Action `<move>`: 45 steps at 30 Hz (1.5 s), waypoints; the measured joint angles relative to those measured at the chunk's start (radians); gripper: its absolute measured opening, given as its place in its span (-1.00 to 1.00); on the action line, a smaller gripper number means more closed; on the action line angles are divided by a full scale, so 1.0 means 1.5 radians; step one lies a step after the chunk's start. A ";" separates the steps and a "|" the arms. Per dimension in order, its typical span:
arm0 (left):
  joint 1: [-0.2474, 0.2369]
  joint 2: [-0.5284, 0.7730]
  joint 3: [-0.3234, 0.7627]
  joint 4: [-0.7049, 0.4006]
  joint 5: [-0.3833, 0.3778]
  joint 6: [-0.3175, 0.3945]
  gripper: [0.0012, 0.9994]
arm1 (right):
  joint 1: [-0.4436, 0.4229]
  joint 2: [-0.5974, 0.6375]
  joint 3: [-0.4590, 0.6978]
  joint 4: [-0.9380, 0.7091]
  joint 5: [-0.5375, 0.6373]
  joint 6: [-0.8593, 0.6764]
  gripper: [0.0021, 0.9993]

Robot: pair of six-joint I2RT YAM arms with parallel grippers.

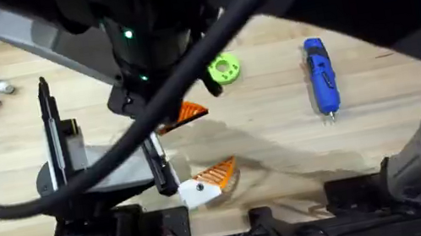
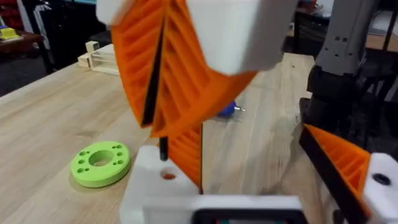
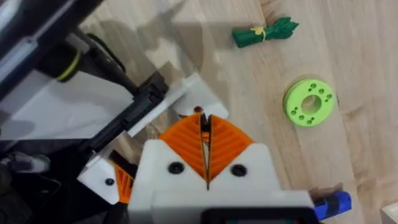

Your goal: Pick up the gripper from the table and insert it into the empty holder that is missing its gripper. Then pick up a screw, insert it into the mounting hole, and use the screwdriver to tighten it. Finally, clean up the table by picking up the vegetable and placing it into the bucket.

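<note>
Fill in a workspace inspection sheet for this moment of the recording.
Surface: wooden table, bare in the middle.
Job's things: blue screwdriver lying flat; vegetable lying on the table; thin screw poised above the hole in the white holder.
Clutter: green disc.
Grippers: left gripper open; right gripper shut on the screw.
Cables: thick black cable sweeping across the overhead view.
Surroundings: wooden rack at the far edge.
</note>
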 joint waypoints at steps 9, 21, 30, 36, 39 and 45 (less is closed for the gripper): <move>0.000 0.000 0.000 0.000 0.000 0.000 0.97 | -0.001 0.000 0.000 -0.003 -0.024 0.001 -0.99; 0.000 0.000 0.000 0.000 0.000 0.000 0.97 | -0.009 0.014 0.000 -0.003 -0.029 0.002 -0.99; 0.000 0.000 0.000 0.000 0.000 -0.002 0.97 | -0.011 0.022 0.000 -0.003 -0.029 0.002 -0.99; 0.000 0.000 0.000 0.000 0.000 -0.002 0.97 | -0.011 0.022 0.000 -0.002 -0.029 0.002 -0.99; 0.000 0.000 0.000 0.000 0.000 -0.002 0.97 | -0.011 0.022 0.000 -0.003 -0.029 0.002 -0.99; 0.000 0.000 0.000 0.000 0.000 -0.002 0.97 | -0.011 0.022 0.000 -0.003 -0.029 0.002 -0.99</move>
